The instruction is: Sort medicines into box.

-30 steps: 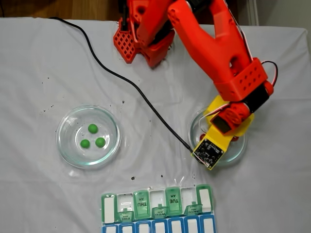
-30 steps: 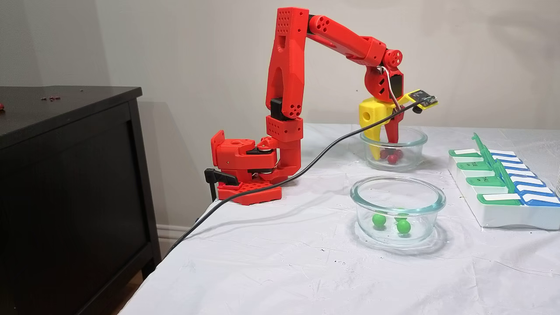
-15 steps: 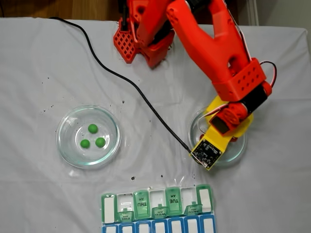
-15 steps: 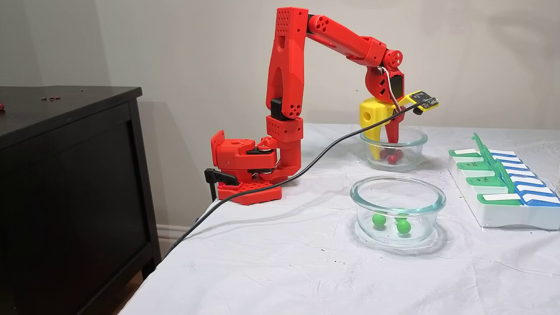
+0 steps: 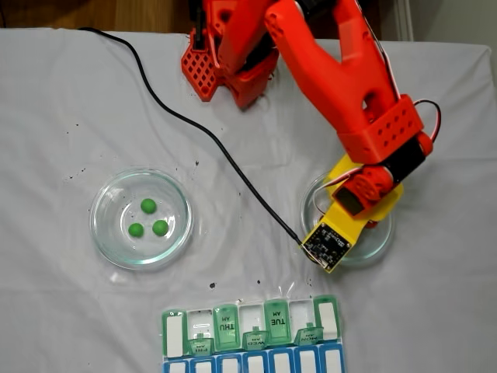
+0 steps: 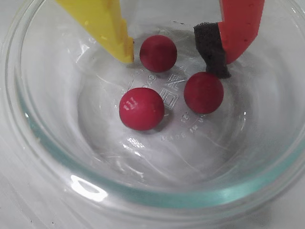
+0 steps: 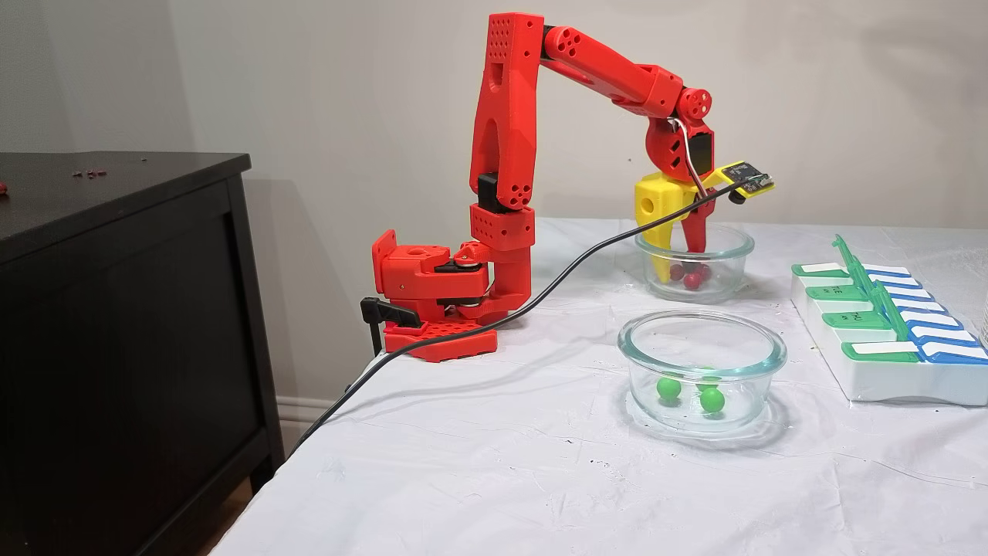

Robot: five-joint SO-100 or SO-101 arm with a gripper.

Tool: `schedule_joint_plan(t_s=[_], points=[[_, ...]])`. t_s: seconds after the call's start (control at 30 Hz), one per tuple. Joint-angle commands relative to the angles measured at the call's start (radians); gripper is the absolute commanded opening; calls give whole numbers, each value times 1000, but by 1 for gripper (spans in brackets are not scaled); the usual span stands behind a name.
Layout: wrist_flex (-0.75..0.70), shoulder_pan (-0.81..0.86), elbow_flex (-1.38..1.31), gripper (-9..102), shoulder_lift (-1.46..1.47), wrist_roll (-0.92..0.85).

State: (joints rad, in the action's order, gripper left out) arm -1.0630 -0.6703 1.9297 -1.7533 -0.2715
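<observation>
Three dark red medicines lie in a clear glass dish [image 6: 143,195]: one [image 6: 158,53] sits between my fingers, close to the yellow fingertip [image 6: 125,50], and two [image 6: 203,92] [image 6: 141,108] lie nearer the camera. My gripper [image 6: 171,64] is open and reaches down into that dish [image 7: 725,289]; the red finger carries a black foam pad [image 6: 212,52]. Three green medicines [image 5: 147,205] rest in the other glass dish [image 5: 101,233], away from the gripper. The box [image 5: 252,342] stands at the table's near edge, some green lids raised.
A black cable [image 5: 194,128] runs across the white cloth from the wrist camera board [image 5: 324,247] to the table's far left edge. The arm's base [image 7: 432,309] is clamped at the table edge, and a dark cabinet [image 7: 116,309] stands beside it. Black specks dot the cloth.
The wrist has crept slightly left in the top-down view. The gripper stays down in the dish of red medicines, and nothing was picked up.
</observation>
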Motion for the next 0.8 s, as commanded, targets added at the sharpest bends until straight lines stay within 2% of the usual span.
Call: schedule_joint_plan(t_s=[0.0, 0.43, 0.53, 0.67, 0.77], points=[[14, 9, 11, 26, -43, -8], [18, 3, 28, 21, -41, 15], [28, 3, 32, 16, -40, 11], [32, 5, 35, 0, -35, 26], [5, 6, 29, 0, -44, 35]])
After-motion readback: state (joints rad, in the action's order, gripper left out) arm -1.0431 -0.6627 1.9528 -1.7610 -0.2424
